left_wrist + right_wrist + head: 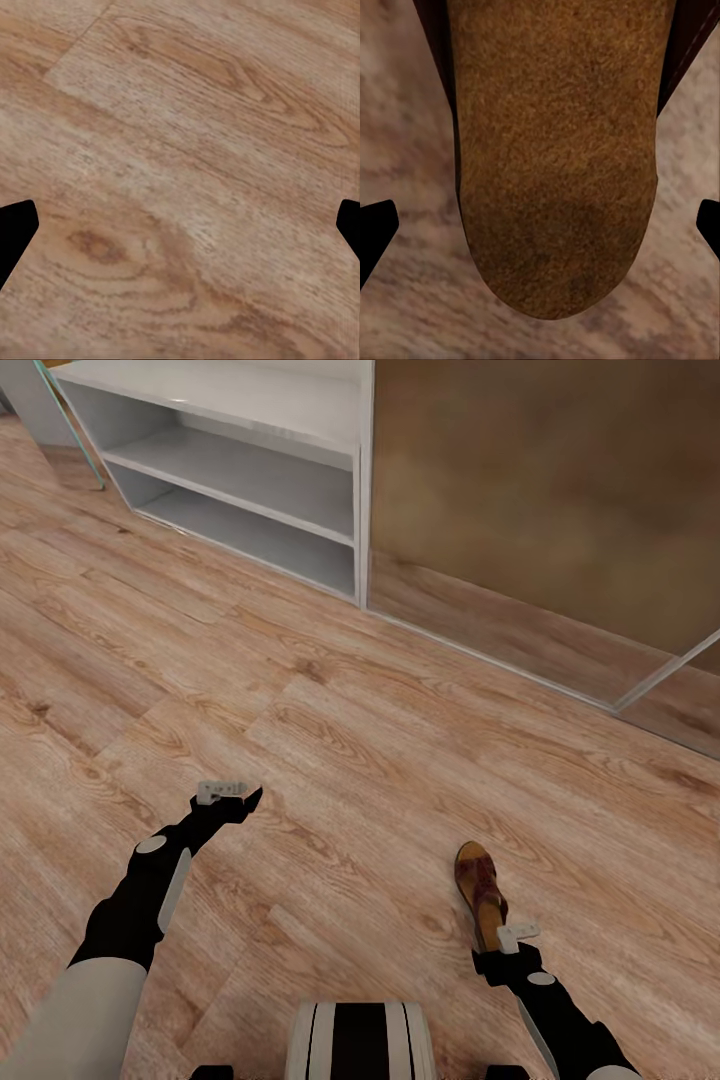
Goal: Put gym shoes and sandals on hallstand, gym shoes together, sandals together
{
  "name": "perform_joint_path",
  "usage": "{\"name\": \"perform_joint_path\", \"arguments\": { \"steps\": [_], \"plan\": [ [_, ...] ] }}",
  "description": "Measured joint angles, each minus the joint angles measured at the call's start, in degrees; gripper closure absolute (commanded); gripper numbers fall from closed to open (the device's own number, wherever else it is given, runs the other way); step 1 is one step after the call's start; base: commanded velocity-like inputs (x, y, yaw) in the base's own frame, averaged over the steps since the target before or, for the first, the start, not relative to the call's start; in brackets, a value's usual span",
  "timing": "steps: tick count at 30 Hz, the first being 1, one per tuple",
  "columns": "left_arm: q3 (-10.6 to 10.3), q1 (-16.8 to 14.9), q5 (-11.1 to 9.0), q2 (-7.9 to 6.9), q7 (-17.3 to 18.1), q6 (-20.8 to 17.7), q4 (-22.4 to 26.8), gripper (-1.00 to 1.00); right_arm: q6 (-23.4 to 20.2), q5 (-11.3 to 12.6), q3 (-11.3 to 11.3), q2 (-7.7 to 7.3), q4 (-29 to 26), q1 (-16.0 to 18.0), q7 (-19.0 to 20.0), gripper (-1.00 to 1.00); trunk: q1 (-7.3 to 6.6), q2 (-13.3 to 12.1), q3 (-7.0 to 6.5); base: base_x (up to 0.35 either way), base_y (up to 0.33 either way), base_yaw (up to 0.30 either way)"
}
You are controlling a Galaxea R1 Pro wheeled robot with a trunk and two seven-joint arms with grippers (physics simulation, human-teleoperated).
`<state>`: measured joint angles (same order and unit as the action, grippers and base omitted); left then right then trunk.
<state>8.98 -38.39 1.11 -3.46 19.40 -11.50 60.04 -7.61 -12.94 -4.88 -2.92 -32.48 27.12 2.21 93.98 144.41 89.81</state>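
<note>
Right claw [512,942] hangs released over the heel of a sandal [480,888] on the corridor floor [380,760], so I'm at the pickup; I judge it must drop and clamp. Left claw [232,792] is released; hallstand [250,480] well apart.

A mottled brown wall panel [540,480] takes up the upper right of the head view, its surface cloudy and faintly glossy. Low in it shows a band of the plank floor, edged along its lower side by a thin pale strip [480,653]. At the far right a pale slanted bar [665,675] crosses the band (possibly a frame edge). A thin teal rod [70,425] leans at the upper left.
</note>
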Motion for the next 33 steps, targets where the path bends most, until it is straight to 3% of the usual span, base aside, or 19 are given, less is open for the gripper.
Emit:
{"name": "perform_joint_path", "arguments": {
  "steps": [8,32,33],
  "plan": [
    [-0.01,0.08,-0.03,0.0,-0.03,0.01,0.0,-1.0,0.0,0.0,0.0,-0.01,0.0,-0.01,-0.04,-1.0,0.07,0.04,1.03,0.0,0.0,0.0],
    [-0.07,0.09,0.01,-0.05,-0.26,0.11,0.0,-1.0,0.0,0.0,-0.15,-0.03,-0.09,-0.02,-0.06,-1.0,0.07,0.04,1.13,0.014,0.0,0.0],
    [-0.07,0.09,0.01,-0.04,-0.26,0.11,0.0,-1.0,0.0,0.02,-0.16,-0.05,-0.09,0.0,-0.06,1.0,0.07,0.04,1.13,0.002,0.0,0.0]
  ]
}}
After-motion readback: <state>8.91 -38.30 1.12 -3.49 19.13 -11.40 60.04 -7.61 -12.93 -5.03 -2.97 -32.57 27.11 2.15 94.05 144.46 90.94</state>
